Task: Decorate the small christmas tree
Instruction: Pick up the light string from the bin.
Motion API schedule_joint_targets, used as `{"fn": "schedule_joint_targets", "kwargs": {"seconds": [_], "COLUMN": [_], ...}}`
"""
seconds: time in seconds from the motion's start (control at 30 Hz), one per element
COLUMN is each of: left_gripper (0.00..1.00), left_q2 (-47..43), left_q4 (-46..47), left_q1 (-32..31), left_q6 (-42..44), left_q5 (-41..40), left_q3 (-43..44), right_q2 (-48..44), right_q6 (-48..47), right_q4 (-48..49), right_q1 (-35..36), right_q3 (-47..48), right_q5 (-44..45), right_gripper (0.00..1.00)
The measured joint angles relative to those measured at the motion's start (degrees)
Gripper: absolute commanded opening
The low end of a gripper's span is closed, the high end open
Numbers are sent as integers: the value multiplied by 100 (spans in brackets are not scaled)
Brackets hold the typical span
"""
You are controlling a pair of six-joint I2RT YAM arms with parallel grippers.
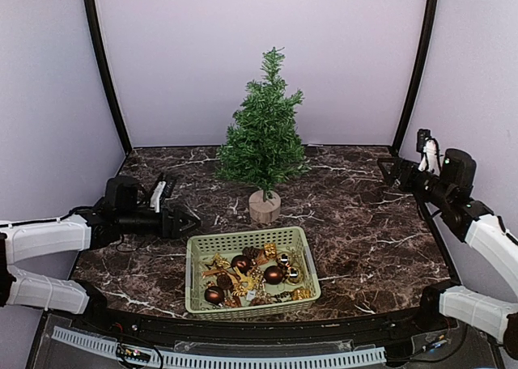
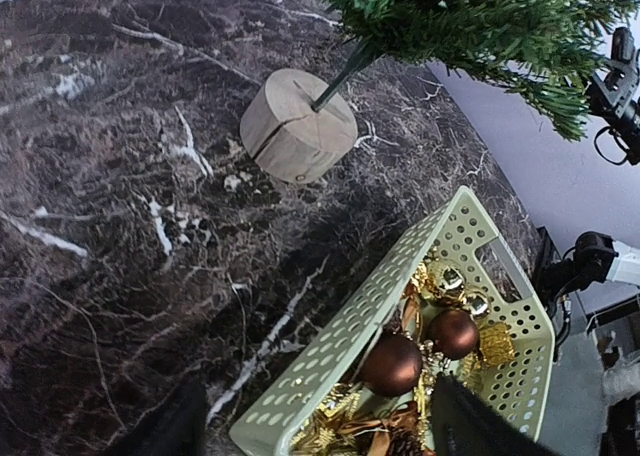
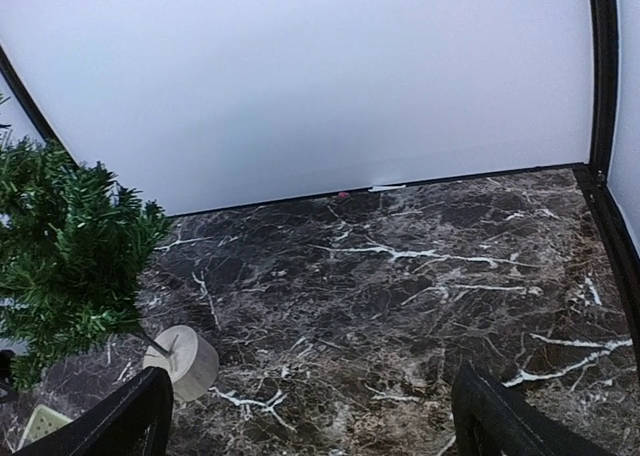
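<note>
From my station I see the small christmas tree (image 1: 263, 142), a miniature green artificial pine with bristly needle branches, standing upright a little behind the middle of the table, its thin trunk set in a round light wooden stump base (image 1: 265, 207) that has a split down its side. No ornament hangs on its branches that I can make out. Just in front of the stump, close but not touching as far as I can tell, sits a pale green perforated plastic basket (image 1: 247, 238), rectangular and lower than the tree. Inside it lie glossy brown round baubles (image 1: 273, 274) mixed with glittery gold ornaments (image 1: 269, 251) whose shapes are too small for me to sort out. Everything rests on a dark brown marble-patterned table (image 1: 356, 223) with white veins, closed in by a plain white backdrop (image 1: 186, 61) with black corner posts. My left gripper (image 1: 193, 221) hovers low beside the basket's left far corner, pointing toward the stump, its jaws spread wide with nothing between them; its wrist view looks past both black fingers onto the basket's rim and bare marble. My right gripper (image 1: 387, 173) hangs well off to the right near the back corner, aimed across the table at the tree, also released wide and empty.
</note>
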Motion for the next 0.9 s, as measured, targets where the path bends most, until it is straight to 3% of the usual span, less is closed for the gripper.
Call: {"fn": "schedule_joint_targets", "kwargs": {"seconds": [0.07,0.2,0.27,0.57,0.9], "left_gripper": [37,9,1,0,0], "left_q2": [192,496,557,527,516], "left_q4": [-13,-190,-297,-721,-2116], "left_q1": [-125,-293,-356,-564,-761], "left_q6": [61,96,166,420,1080], "left_q5": [39,44,42,295,981], "left_q3": [24,142,234,1248,3303], "right_q2": [-13,-109,-188,-422,146], "right_q6": [2,9,31,299,190], "right_q4": [-24,-107,-138,59,330], "right_q1": [42,160,214,570,1117], "right_q3": [85,326,437,789,1314], "right_q5": [-153,-431,-570,-1340,-1733], "right_gripper": [98,97,97,99,99]}}
